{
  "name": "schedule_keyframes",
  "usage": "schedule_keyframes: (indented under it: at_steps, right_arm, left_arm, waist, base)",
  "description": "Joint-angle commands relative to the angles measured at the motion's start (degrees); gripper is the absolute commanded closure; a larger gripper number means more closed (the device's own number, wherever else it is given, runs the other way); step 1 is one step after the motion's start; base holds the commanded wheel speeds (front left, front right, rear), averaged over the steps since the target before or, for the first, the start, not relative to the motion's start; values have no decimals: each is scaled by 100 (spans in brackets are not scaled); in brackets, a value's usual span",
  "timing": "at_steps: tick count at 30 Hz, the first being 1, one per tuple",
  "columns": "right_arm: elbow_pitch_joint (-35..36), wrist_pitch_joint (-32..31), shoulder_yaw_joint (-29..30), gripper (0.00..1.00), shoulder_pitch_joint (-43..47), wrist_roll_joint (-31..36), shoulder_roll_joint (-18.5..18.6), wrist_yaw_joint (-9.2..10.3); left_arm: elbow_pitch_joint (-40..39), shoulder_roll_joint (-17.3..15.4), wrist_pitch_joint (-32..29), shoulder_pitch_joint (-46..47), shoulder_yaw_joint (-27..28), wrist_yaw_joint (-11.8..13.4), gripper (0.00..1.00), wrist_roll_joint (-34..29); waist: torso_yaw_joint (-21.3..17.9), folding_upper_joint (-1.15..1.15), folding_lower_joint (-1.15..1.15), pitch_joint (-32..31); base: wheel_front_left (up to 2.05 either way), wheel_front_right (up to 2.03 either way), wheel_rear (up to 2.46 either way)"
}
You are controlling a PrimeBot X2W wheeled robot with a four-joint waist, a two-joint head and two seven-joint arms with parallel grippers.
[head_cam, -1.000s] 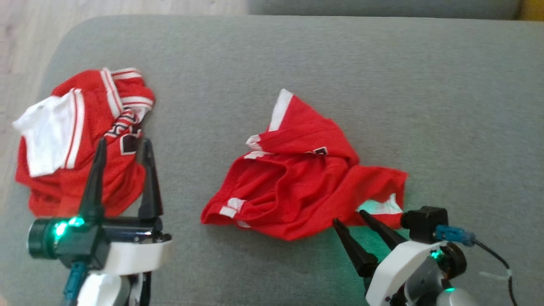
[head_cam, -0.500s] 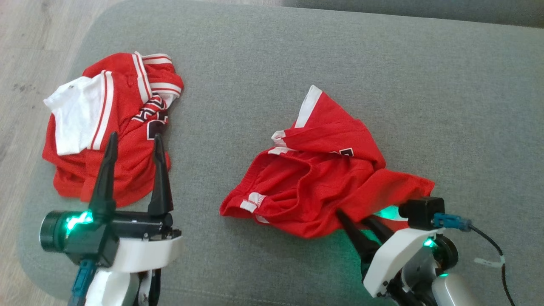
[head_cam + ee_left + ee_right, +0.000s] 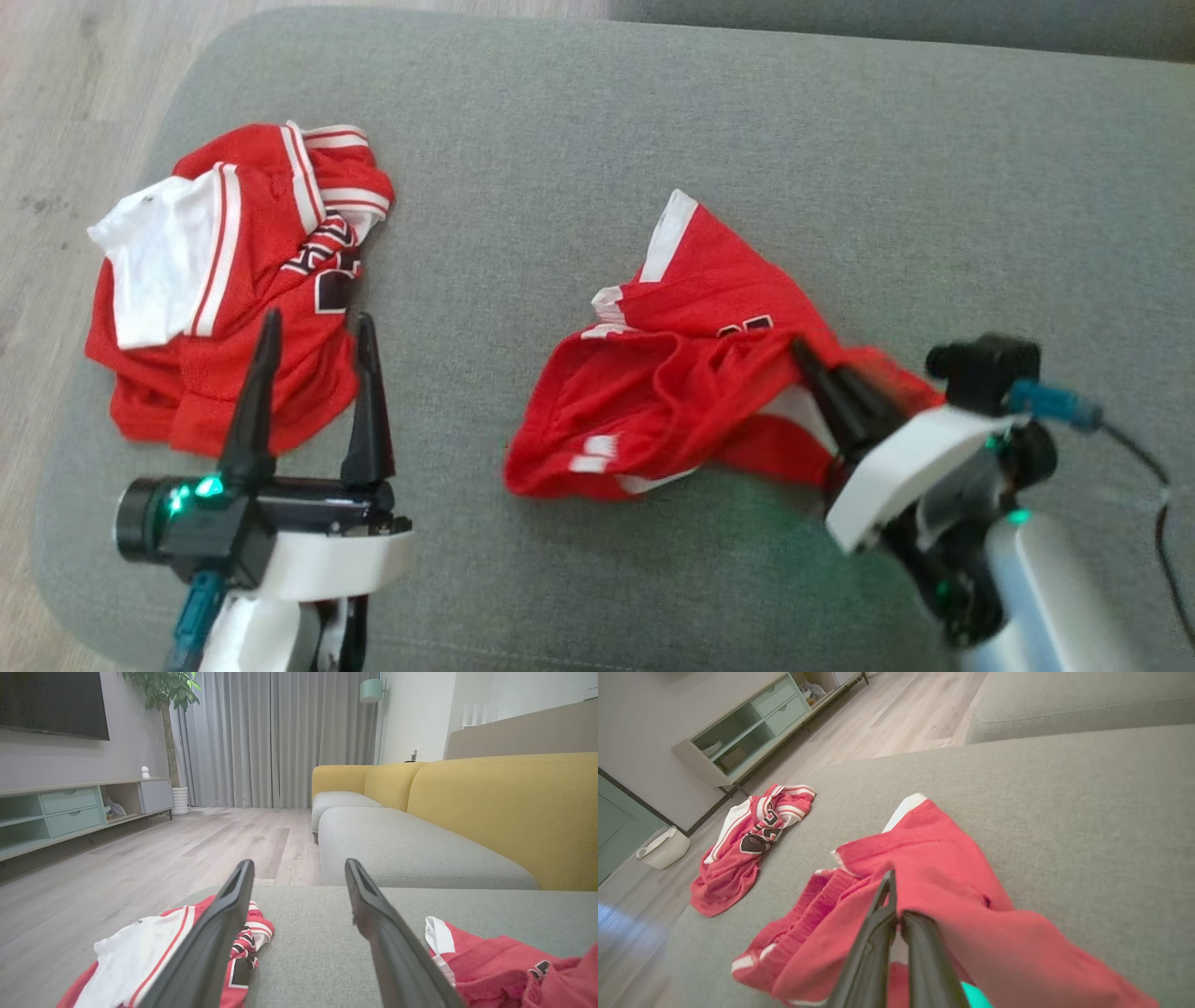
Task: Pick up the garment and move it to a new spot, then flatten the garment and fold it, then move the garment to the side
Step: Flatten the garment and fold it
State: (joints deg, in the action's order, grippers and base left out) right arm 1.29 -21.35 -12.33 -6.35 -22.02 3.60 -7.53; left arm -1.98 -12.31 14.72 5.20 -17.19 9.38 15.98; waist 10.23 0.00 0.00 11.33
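You're in a living room: yellow sofa, TV and cabinet opposite it, curtains beyond.

No legible txt/nos. recorded. Black, white-edged chars noted on crumpled red jersey; folded over, unreadable. Small dark mark noted on red shorts; partly hidden, also unreadable.

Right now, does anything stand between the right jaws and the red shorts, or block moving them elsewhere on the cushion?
Nothing visible does. The right jaws are shut on the shorts at their right side. A red jersey lies at the left end of the cushion, apart from the shorts.
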Motion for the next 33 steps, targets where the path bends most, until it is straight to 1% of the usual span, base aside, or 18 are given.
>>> schedule_keyframes:
  at_steps: [1,10,11,12,17,21,25,27,30,33]
  right_arm:
    - [116,-47,-74,100,-348,60,44,4]
    - [-1011,-178,33,100,-1357,37,157,4]
    - [-1149,-166,39,52,-1454,29,164,4]
    - [-1267,-126,45,0,-1551,34,177,4]
    - [-1577,331,-30,0,-1822,-8,270,4]
    - [-1485,711,-131,0,-1794,-71,428,4]
    - [-1079,1305,-73,0,-1587,-13,723,4]
    - [-798,1605,75,0,-1448,196,869,4]
    - [-354,1893,417,0,-1161,465,917,4]
    - [72,1968,780,0,-788,706,831,4]
  left_arm:
    - [-125,-8,28,164,227,-34,0,-56]
    - [213,350,28,394,173,-354,0,-134]
    - [256,382,28,407,181,-388,0,-138]
    - [292,413,28,422,190,-421,0,-146]
    - [429,529,28,439,275,-529,0,-199]
    - [497,567,28,421,348,-562,0,-231]
    - [575,566,28,383,430,-604,0,-287]
    - [609,548,28,346,467,-611,0,-315]
    - [634,508,28,287,512,-612,0,-355]
    - [662,454,28,239,555,-608,0,-377]
  waist:
    - [42,0,0,42]
    - [335,0,0,323]
    - [346,0,0,334]
    - [356,0,0,346]
    - [315,0,0,328]
    - [214,0,0,272]
    - [18,0,0,174]
    - [-101,0,0,119]
    - [-278,0,0,51]
    - [-428,0,0,-4]
  base:
    - [0,0,0]
    - [0,0,0]
    - [0,0,0]
    - [0,0,0]
    - [0,0,0]
    - [0,0,0]
    - [0,0,0]
    - [0,0,0]
    - [0,0,0]
    - [0,0,0]
